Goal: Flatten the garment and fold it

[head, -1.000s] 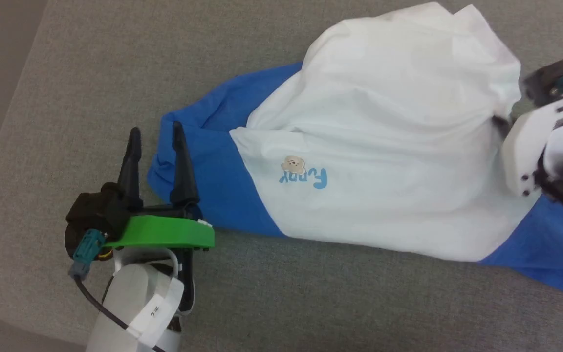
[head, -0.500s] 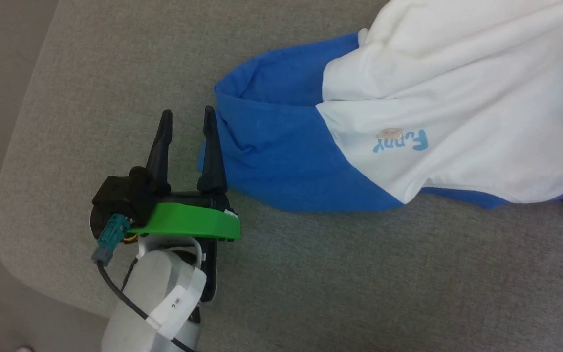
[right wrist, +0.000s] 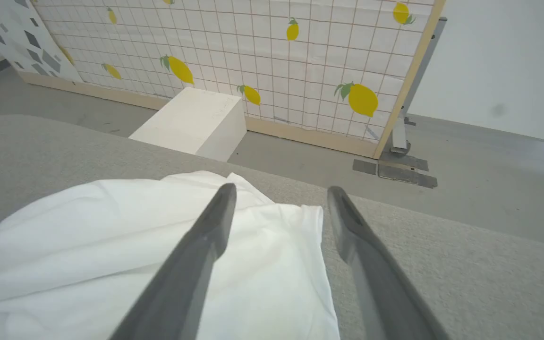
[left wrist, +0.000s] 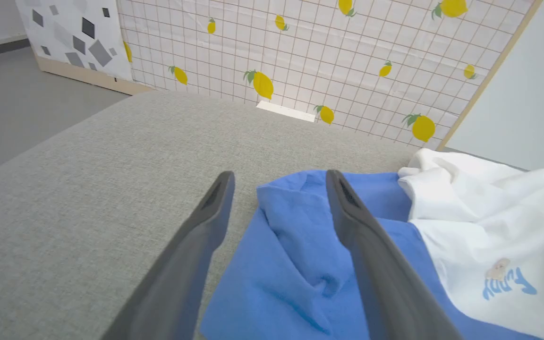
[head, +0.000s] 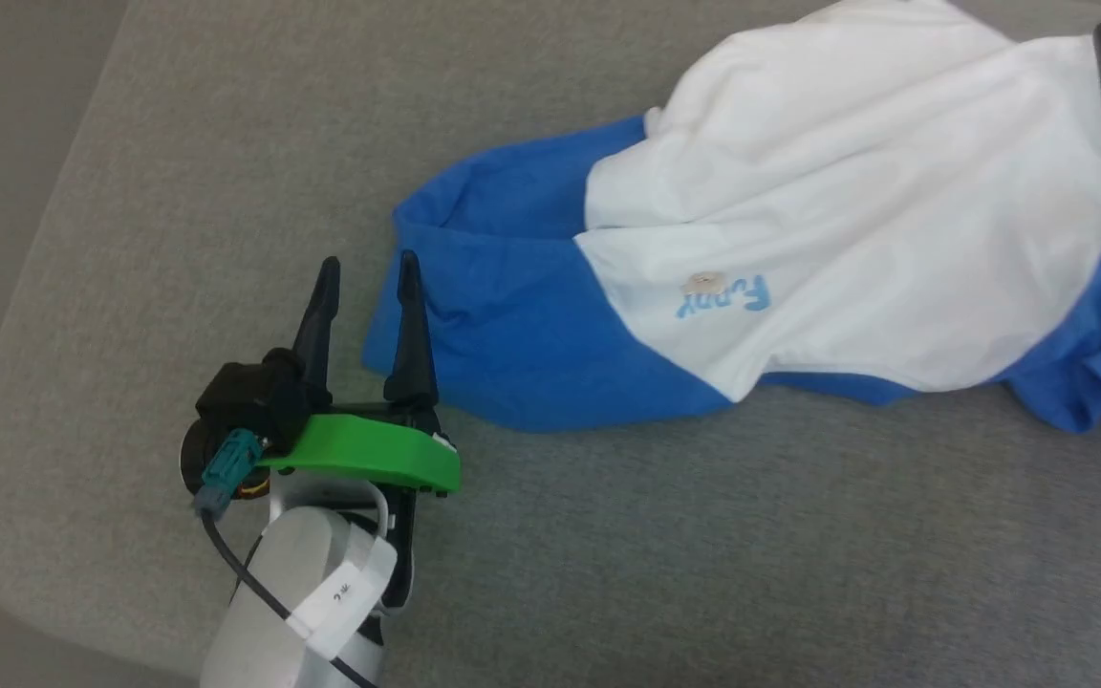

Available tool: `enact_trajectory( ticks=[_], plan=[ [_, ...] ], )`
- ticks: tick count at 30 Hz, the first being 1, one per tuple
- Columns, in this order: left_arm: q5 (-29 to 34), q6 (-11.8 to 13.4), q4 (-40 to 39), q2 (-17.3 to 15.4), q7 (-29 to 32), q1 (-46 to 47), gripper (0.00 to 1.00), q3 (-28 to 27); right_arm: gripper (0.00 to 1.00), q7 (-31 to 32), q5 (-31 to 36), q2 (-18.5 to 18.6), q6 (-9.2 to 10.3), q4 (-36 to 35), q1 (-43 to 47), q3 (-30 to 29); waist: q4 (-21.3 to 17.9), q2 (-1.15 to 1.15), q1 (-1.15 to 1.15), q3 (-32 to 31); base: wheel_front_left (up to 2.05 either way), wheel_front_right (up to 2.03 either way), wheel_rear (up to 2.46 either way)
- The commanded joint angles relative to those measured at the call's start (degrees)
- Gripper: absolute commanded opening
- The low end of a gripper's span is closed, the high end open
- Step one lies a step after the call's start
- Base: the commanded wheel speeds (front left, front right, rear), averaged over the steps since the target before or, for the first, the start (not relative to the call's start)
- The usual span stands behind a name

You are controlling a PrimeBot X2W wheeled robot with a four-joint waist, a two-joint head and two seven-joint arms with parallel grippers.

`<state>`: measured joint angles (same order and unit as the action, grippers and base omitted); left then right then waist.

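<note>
**Garment** [head: 828, 220]: white body with blue sleeves, lying crumpled across the grey tabletop [head: 608, 554] with the logo [head: 723, 294] facing up. It is not yet flat and no fold has been started.

**Change:** A second ago the right tool was clamped on the far white edge and the body was heaped high. Now the right tool [right wrist: 281, 189] stands wide and holds nothing, and the white cloth has sunk lower onto the tabletop. The head camera has also shifted, so part of the garment's apparent move comes from that.

**Meaning (judged):** A pulling stroke on the right side looks finished, and the cloth is now free at both ends. Flattening still has some way to go:
- Creases cross the body.
- The right sleeve [head: 1086, 373] is bunched.
- The left sleeve [head: 503, 344] is doubled over itself.

**Position, right tool:** In the right wrist view, the white hem corner lies beneath and between its fingers. I cannot tell whether they touch it.

**Position, left tool** [head: 368, 263]: It is wide, as before, and holds nothing. The cuff end of the left sleeve is seen between its fingers, with the inner finger over blue cloth and the outer finger over bare tabletop. It is not yet placed to pinch the cuff: it points nearly level, well above the tabletop.
</note>
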<state>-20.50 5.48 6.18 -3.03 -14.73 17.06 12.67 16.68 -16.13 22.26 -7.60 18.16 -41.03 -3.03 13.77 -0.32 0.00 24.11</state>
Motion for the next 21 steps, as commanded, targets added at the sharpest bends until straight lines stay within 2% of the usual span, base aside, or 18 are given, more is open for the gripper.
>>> enact_trajectory(
  ticks=[1, 6, 11, 14, 17, 18, 21],
  plan=[
    [0.3, -0.6, 0.6, 0.1, -0.3, -0.4, 1.00, -0.2, 1.00, -1.9, -1.0, -1.0, 0.11, -2.2, 3.6, -1.1, -6.3, 0.32, 0.00, -6.2, 0.00, 0.00, 0.00],
    [0.5, -1.4, 2.7, 0.1, -0.3, -1.0, 1.00, -0.8, 1.00, -4.6, -2.6, -5.2, 0.11, -9.0, 14.5, -4.9, -9.8, 0.32, 0.00, -8.5, 0.00, 0.00, 0.00],
    [0.2, -1.8, 5.0, 0.0, -0.2, -1.4, 1.00, -1.1, 1.00, -4.0, -3.4, -10.8, 0.11, -13.2, 24.6, -7.8, -12.6, 0.32, 0.00, -9.8, 0.00, 0.00, 0.00],
    [0.3, -2.4, 6.5, -0.7, 2.0, -0.3, 1.00, -0.2, 1.00, -3.5, -3.6, -12.9, 0.11, -14.8, 28.0, -9.2, -13.7, 0.32, 0.00, -9.9, 0.00, 0.00, 0.00],
    [0.6, -3.8, 8.4, -2.6, 9.3, 4.3, 1.00, 1.2, 1.00, -2.9, -3.2, -13.8, 0.11, -16.4, 29.7, -10.0, -14.6, 0.32, 0.00, -9.3, 0.00, 0.00, 0.00],
    [0.6, -3.9, 8.8, -3.0, 11.5, 6.2, 1.00, 1.3, 1.00, -2.8, -3.2, -14.0, 0.11, -16.9, 29.9, -10.2, -14.8, 0.32, 0.00, -9.1, 0.00, 0.00, 0.00],
    [0.6, -2.9, 12.4, -4.0, 23.1, 13.6, 1.00, 2.1, 1.00, -2.4, -2.7, -14.4, 0.11, -18.2, 30.0, -10.6, -15.6, 0.32, 0.00, -8.0, 0.00, 0.00, 0.00]
  ],
)
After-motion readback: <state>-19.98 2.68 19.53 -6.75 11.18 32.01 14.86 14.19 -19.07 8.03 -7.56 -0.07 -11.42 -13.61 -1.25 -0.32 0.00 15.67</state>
